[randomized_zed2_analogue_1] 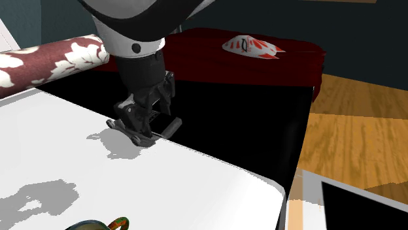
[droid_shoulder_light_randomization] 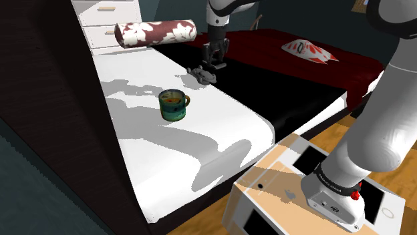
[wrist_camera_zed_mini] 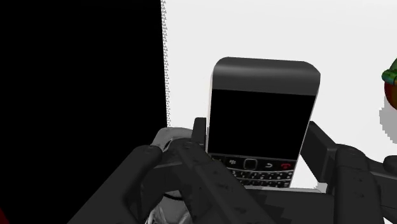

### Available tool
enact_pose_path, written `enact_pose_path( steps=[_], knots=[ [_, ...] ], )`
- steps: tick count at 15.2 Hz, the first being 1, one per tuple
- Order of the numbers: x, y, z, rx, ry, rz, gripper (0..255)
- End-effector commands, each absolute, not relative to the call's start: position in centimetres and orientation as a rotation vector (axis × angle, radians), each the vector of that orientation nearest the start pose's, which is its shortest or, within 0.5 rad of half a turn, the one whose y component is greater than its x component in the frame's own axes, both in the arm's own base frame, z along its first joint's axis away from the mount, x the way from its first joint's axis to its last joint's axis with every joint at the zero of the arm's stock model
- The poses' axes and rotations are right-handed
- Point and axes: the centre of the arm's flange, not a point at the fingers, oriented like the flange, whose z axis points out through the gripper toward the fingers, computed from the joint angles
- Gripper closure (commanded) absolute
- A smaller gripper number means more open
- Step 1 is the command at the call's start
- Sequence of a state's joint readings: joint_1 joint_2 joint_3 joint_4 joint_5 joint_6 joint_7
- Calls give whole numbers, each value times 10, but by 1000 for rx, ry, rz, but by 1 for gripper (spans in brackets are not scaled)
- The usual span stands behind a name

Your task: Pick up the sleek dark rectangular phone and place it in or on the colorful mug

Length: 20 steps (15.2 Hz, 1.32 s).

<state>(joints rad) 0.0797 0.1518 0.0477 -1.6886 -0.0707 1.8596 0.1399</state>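
Note:
A dark rectangular phone (wrist_camera_zed_mini: 262,114) with a black screen and a small keypad sits between my gripper's (wrist_camera_zed_mini: 257,145) fingers, which clasp its keypad end. In the second exterior view the phone (randomized_zed2_analogue_1: 138,130) hangs tilted just above the white surface (randomized_zed2_analogue_1: 196,189), with its shadow on the surface beneath it. In the shoulder view the gripper (droid_shoulder_light_randomization: 212,65) is at the white surface's far edge, with the phone (droid_shoulder_light_randomization: 200,73) under it. The colourful green and orange mug (droid_shoulder_light_randomization: 174,105) stands upright in the middle of the white surface, nearer the stand than the gripper. Its rim (randomized_zed2_analogue_1: 98,225) and its side (wrist_camera_zed_mini: 390,83) also show.
A red floral bolster (droid_shoulder_light_randomization: 155,32) lies at the far end of the white surface, before white drawers (droid_shoulder_light_randomization: 107,20). Beside the white surface runs a black sheet (droid_shoulder_light_randomization: 281,93), then a dark red cover bearing a white and red object (droid_shoulder_light_randomization: 307,50). The stand (droid_shoulder_light_randomization: 294,187) rests on wooden floor.

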Motion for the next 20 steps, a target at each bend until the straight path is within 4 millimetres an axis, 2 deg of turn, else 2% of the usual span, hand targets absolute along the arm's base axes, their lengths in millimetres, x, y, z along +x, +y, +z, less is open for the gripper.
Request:
enact_pose_path(
  steps=[1, 16, 20],
  knots=[
    [607, 98, 505, -3199, -8, -43, 255],
    [592, 295, 510, -3199, -8, -43, 255],
    [592, 295, 488, -3199, -8, -43, 255]
  ],
)
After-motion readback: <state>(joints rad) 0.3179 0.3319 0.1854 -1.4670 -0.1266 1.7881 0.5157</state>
